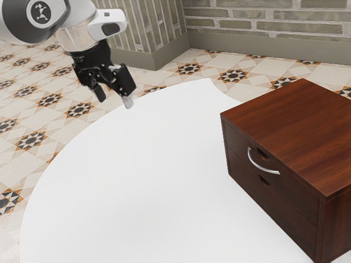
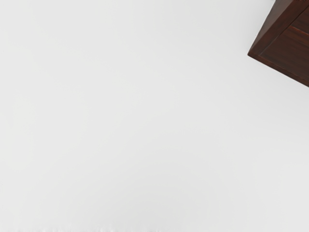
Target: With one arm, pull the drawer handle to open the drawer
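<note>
A dark wooden cabinet (image 1: pixel 296 164) with two drawers stands on the white round table (image 1: pixel 142 186) at the exterior view's right. The upper drawer (image 1: pixel 269 170) carries a curved silver handle (image 1: pixel 260 163) on its front, and its front sits flush with the cabinet. My black gripper (image 1: pixel 114 96) hangs high above the table's far edge, at the exterior view's upper left, well apart from the cabinet. Its fingers stand apart with nothing between them. One corner of the cabinet (image 2: pixel 286 44) shows in the wrist view, off to the side of my hand.
A patterned tile floor (image 1: pixel 38 109) surrounds the table, with a brick wall (image 1: pixel 263 22) behind. Bare white tabletop (image 2: pixel 135 125) stretches between my hand and the cabinet.
</note>
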`<state>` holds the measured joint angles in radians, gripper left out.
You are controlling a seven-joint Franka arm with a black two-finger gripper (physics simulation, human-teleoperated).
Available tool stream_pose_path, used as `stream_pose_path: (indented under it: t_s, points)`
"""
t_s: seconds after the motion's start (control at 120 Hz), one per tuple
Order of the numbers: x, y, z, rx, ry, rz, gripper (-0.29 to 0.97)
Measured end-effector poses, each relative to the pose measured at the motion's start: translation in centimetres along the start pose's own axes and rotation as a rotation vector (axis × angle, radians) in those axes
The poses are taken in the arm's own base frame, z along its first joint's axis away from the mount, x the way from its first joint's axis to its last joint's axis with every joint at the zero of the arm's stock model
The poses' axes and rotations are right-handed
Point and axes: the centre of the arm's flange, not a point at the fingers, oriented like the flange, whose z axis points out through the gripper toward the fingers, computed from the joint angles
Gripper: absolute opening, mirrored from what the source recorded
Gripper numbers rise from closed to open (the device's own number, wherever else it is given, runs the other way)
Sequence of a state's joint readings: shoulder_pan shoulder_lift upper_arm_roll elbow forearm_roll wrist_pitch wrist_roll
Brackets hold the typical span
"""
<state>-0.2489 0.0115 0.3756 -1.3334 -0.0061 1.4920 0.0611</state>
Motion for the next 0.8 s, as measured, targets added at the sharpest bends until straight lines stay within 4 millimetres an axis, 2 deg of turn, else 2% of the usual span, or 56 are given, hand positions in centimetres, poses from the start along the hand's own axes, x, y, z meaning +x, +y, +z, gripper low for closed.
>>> stream_pose_path:
  t_s: [0.217,0.242,0.283,0.308,0.342,0.392,0.467,0.667,0.717,0.8]
  points:
    - [-0.8,-5.9,-0.3,0.013,0.000,-0.095,0.65]
    - [-1.3,-6.5,-2.2,0.018,0.036,-0.104,0.65]
    - [-2.7,-7.2,-6.8,0.024,0.119,-0.116,0.65]
    - [-3.5,-7.7,-8.6,0.020,0.151,-0.125,0.65]
    - [-4.2,-8.2,-10.0,0.014,0.173,-0.140,0.65]
    - [-4.8,-8.3,-10.8,0.002,0.180,-0.164,0.65]
    - [-4.8,-6.2,-11.0,-0.023,0.165,-0.195,0.65]
    - [-4.7,4.5,-10.9,-0.096,0.110,-0.333,0.65]
    - [-4.8,5.9,-10.8,-0.104,0.094,-0.389,0.65]
    - [-4.9,7.2,-10.1,-0.106,0.063,-0.491,0.65]
